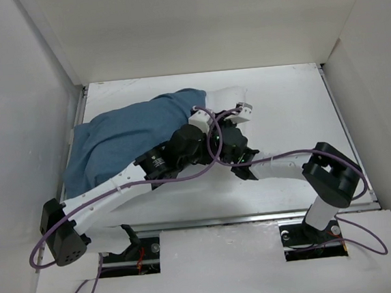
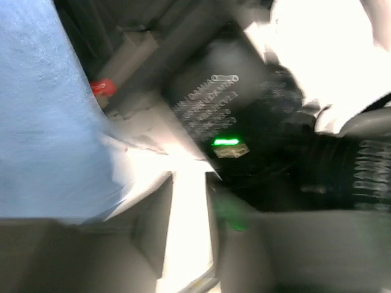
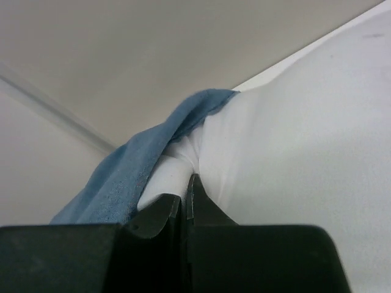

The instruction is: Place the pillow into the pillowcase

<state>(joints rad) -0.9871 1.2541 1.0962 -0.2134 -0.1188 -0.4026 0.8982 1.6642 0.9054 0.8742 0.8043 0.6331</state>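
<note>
Pillowcase bunched centre-left, pillow mostly sheathed, white end exposed at mouth. Left gripper blurred, jaws opening. Right gripper clenched on pillow fold — push best made low and straight, hem to be drawn over corner.

A white bench top is boxed in by plain white panels. A back wall stands along its far edge, and a left wall and a right wall run along its sides and meet the back wall at the far corners. A thin metal strip follows the near edge, with a white board in front of it. The light is soft and even, and shadows are faint.
</note>
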